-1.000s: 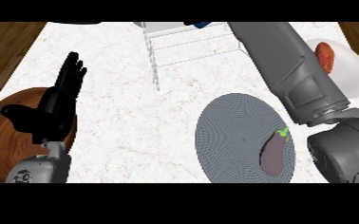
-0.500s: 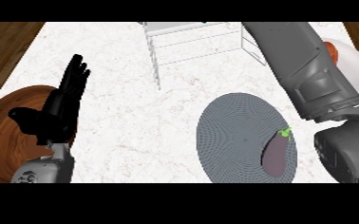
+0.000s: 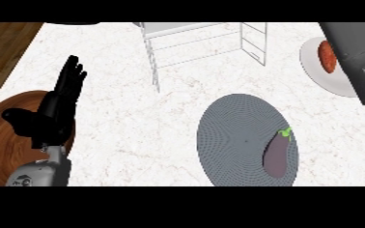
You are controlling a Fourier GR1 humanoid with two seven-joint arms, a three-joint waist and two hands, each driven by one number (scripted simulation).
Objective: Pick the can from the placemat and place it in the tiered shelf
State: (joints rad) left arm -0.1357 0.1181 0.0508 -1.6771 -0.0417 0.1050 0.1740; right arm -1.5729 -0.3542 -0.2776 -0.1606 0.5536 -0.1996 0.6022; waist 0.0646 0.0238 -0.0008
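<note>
The round grey placemat [image 3: 235, 130] lies at the lower right of the counter, and only a purple eggplant [image 3: 277, 153] rests on it. No can shows anywhere in the view. At the top centre stands the white wire tiered shelf [image 3: 203, 41], its upper part cut off by the view's edge. My left hand [image 3: 57, 104] rests open at the left, fingers up, holding nothing. Of my right arm only a piece of grey forearm [image 3: 351, 48] shows at the right edge; its hand is out of view.
A white plate [image 3: 317, 72] with a red-brown food item [image 3: 327, 56] sits at the right, partly behind my right forearm. A round brown wooden board [image 3: 18, 113] lies at the left under my left hand. Wooden floor shows beyond the counter's left edge.
My right forearm has swung off to the right edge, uncovering the shelf and the plate. The blue item seen at the shelf's top one second ago no longer shows. The left hand stayed put.
</note>
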